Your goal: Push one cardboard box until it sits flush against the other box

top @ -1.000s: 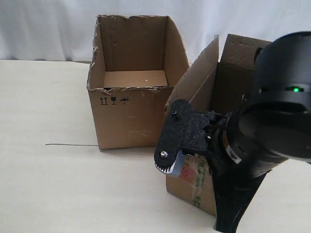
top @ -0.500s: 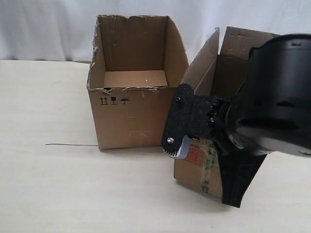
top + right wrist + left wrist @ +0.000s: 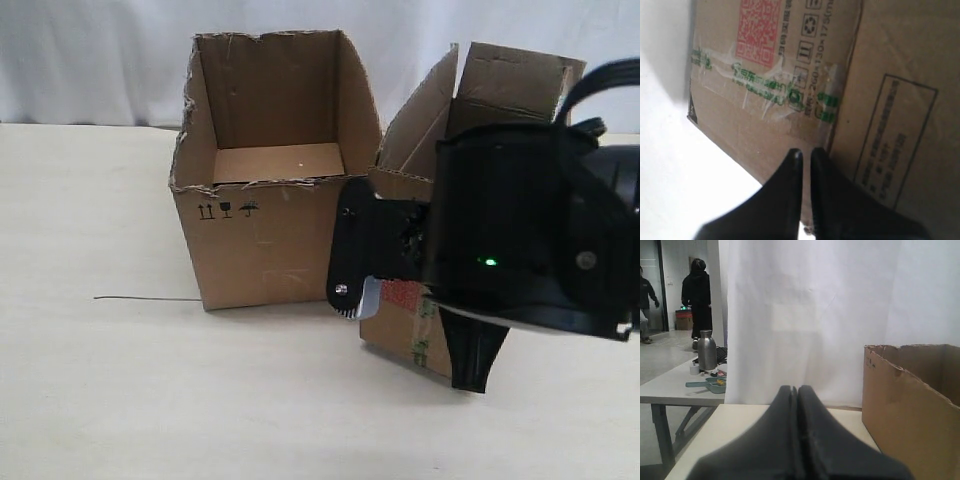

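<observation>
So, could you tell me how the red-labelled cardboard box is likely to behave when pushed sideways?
Likely light: the cardboard box is open-topped, though its contents are hidden. Being tall and narrow, it might tip if pushed high; the right claw sits fairly high by its taped edge. Thin walls may dent.

The cardboard box (image 3: 402, 338) farther back and slightly rightward, now against the slightly displaced other box (image 3: 260, 240).
</observation>
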Tool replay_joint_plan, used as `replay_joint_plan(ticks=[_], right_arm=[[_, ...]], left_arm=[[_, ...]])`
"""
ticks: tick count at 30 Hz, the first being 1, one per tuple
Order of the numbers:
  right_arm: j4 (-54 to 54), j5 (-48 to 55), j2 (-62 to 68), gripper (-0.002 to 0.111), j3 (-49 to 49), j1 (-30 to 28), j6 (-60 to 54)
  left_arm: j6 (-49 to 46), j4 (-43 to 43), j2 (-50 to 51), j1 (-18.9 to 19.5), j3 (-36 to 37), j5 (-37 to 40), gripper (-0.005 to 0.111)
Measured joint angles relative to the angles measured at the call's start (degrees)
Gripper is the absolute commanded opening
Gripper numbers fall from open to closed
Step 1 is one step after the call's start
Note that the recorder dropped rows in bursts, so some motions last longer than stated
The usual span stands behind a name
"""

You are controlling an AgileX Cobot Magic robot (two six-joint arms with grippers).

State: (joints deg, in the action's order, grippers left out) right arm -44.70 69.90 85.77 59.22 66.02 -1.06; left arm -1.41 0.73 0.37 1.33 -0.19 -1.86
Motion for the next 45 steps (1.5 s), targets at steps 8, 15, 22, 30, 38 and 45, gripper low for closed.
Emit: replay_joint_plan(ticks=[8,15,22,30,38,45], right_arm=[[-0.2,0.0,0.1,0.005,-0.1,0.0,0.6],[8.2,0.0,-7.0,0.005,-0.1,0.0,3.4],[22.5,-1.3,-16.3,0.005,-0.4,0.0,11.9],[28.6,-19.9,-26.8,0.005,-13.2,0.0,31.9],[15.4,-29.1,-32.5,0.005,-27.8,6.1,57.3],[0.4,-30.1,-33.2,0.005,-32.9,8.6,78.1]], left_arm=[[0.0,0.0,0.0,0.0,0.0,0.0,0.0],[0.0,0.0,0.0,0.0,0.0,0.0,0.0],[0.0,0.0,0.0,0.0,0.0,0.0,0.0],[0.0,0.0,0.0,0.0,0.0,0.0,0.0],[0.0,0.0,0.0,0.0,0.0,0.0,0.0],[0.0,0.0,0.0,0.0,0.0,0.0,0.0]])
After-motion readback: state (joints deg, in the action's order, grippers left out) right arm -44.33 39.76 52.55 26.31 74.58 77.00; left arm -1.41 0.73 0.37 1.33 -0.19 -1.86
